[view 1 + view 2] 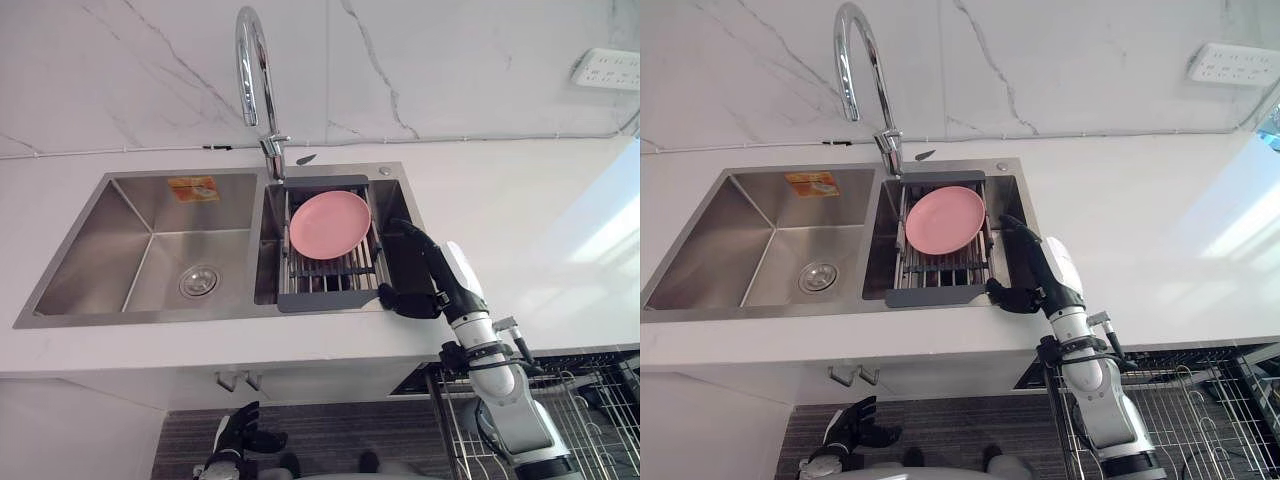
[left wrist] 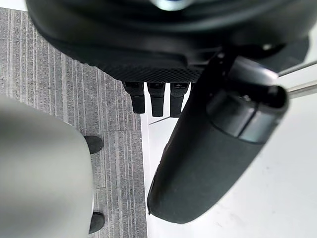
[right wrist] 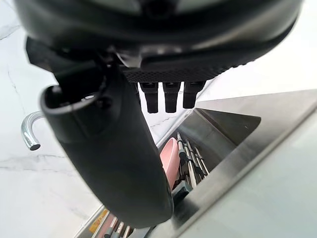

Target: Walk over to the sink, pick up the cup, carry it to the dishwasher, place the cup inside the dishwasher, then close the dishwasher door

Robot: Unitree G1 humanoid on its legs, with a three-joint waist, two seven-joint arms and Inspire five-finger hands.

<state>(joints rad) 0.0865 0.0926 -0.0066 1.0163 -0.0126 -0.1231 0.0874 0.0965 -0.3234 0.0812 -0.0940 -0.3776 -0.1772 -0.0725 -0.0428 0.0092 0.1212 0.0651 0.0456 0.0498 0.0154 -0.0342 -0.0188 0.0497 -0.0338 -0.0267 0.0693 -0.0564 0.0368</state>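
Reaching over the front edge of the white counter [image 1: 520, 210], the right hand [image 1: 432, 275] is held over the right bowl of the stainless double sink [image 1: 140, 318]. Its fingers [image 1: 408, 232] are stretched out and relaxed, gripping nothing, and they point about level toward the back of the sink, over the narrow gap between the sink's right wall and a grey drying rack [image 1: 330, 297]. The thumb [image 1: 398, 300] juts sideways, just beside the rack's front corner. Whether the cup sits in that gap beneath the fingers I cannot tell; the hand hides the bottom of it.

Just to the left of the fingertips a pink plate [image 1: 330, 223] leans tilted on the rack's bars; from the wrist it shows edge-on just past the fingers [image 3: 169, 156]. Beyond the plate, farther from the fingers, the curved chrome faucet [image 1: 252, 70] rises from the back rim. The left bowl, with its round drain [image 1: 200, 281], lies well apart from the hand.

Below the right wrist, under the counter, a wire dishwasher rack [image 1: 580, 400] stands pulled out.

The left hand [image 1: 238, 432] hangs low over the grey striped floor [image 1: 330, 430], fingers loose and holding nothing.
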